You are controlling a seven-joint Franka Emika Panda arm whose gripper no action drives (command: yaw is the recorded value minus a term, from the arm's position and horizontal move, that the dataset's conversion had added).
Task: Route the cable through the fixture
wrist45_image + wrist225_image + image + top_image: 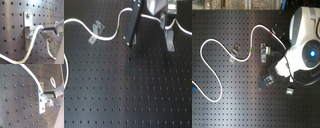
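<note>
The cable (76,21) is a thin white cord with a green band (117,28) and a red band (147,19). It runs from the first exterior view's left past a small metal fixture (96,31) toward my gripper (161,13) at the top. In the first wrist view the cable (32,41) rises into a metal bracket fixture (28,30). There it meets my gripper (51,32), which looks shut on it. In the second wrist view a short cable tail with a red tip (54,58) hangs below the fingers. The second wrist view shows the cable (30,72) reaching the same bracket (42,101).
The work surface is a black perforated board (134,95). Another fixture (169,39) stands at the first exterior view's right. In the second exterior view several fixtures (265,52) sit mid-board, and the white arm (304,45) covers that side. A dark bar (134,24) slants down beside the gripper.
</note>
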